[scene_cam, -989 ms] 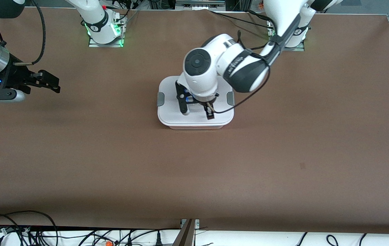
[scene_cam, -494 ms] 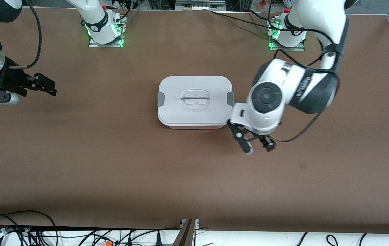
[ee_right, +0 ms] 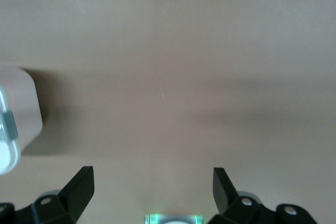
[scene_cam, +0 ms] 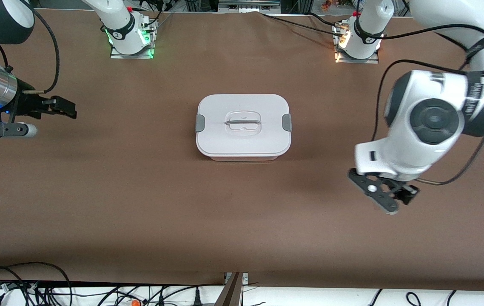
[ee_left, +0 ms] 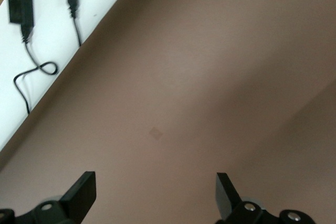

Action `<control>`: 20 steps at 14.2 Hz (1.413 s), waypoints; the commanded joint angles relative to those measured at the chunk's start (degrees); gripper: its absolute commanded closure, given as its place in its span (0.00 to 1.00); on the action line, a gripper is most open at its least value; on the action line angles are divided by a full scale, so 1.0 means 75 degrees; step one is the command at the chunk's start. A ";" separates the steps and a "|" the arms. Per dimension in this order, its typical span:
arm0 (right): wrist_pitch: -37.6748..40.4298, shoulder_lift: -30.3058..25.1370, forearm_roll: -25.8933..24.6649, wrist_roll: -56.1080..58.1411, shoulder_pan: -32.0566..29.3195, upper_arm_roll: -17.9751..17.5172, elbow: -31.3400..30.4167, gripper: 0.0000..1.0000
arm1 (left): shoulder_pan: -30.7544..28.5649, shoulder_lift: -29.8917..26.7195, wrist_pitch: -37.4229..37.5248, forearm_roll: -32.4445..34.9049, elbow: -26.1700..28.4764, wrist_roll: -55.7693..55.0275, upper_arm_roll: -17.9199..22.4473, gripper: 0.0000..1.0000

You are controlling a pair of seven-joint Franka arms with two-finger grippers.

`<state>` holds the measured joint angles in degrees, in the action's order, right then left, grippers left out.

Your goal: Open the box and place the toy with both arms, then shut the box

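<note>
The box (scene_cam: 243, 104) sits at the table's middle with its white lid on, grey clips (scene_cam: 200, 123) at both ends and the clear handle (scene_cam: 243, 123) on top. One corner of the box shows in the right wrist view (ee_right: 18, 111). The toy is out of view. My left gripper (scene_cam: 395, 199) is open and empty, over bare table toward the left arm's end, well apart from the box; it shows open in its wrist view (ee_left: 156, 179). My right gripper (scene_cam: 52, 122) is open and empty over bare table toward the right arm's end (ee_right: 152, 174).
The two arm bases (scene_cam: 129, 36) (scene_cam: 359, 38) stand at the table's back edge. Cables (scene_cam: 21, 284) lie along the table's front edge. A white ledge with cables (ee_left: 37, 35) shows past the table edge in the left wrist view.
My left gripper has left the box lid and swung toward the left arm's end of the table, uncovering the lid. The right gripper has hardly moved.
</note>
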<state>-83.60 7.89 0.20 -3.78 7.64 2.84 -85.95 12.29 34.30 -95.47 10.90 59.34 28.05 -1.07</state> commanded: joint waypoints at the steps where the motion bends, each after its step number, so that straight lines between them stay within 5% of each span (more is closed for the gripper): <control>1: 0.0424 -0.0314 -0.0179 0.0059 -0.0070 -0.0027 0.0081 0.00 | -0.1083 -0.0832 0.0073 -0.1085 0.0767 -0.0445 -0.0068 0.00; 7: 0.0038 -0.0314 -0.0050 0.0047 -0.0047 -0.0086 0.0081 0.00 | -0.1849 -0.2906 0.0108 -0.1571 0.2807 -0.1487 -0.0068 0.00; 13: 0.0787 -0.0372 -0.0038 0.0106 0.0012 -0.0388 -0.0013 0.00 | -0.2118 -0.3389 0.0143 -0.1524 0.3372 -0.2494 -0.0068 0.00; 20: -0.0453 -0.0303 -0.0260 -0.0035 0.0164 -0.0485 0.0046 0.00 | -0.2212 -0.3250 0.0459 -0.1547 0.3397 -0.2849 -0.0080 0.00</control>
<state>-84.95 6.01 -0.59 -3.51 8.31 -0.83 -86.07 -3.78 10.21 -92.95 -0.15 84.12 7.71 -1.12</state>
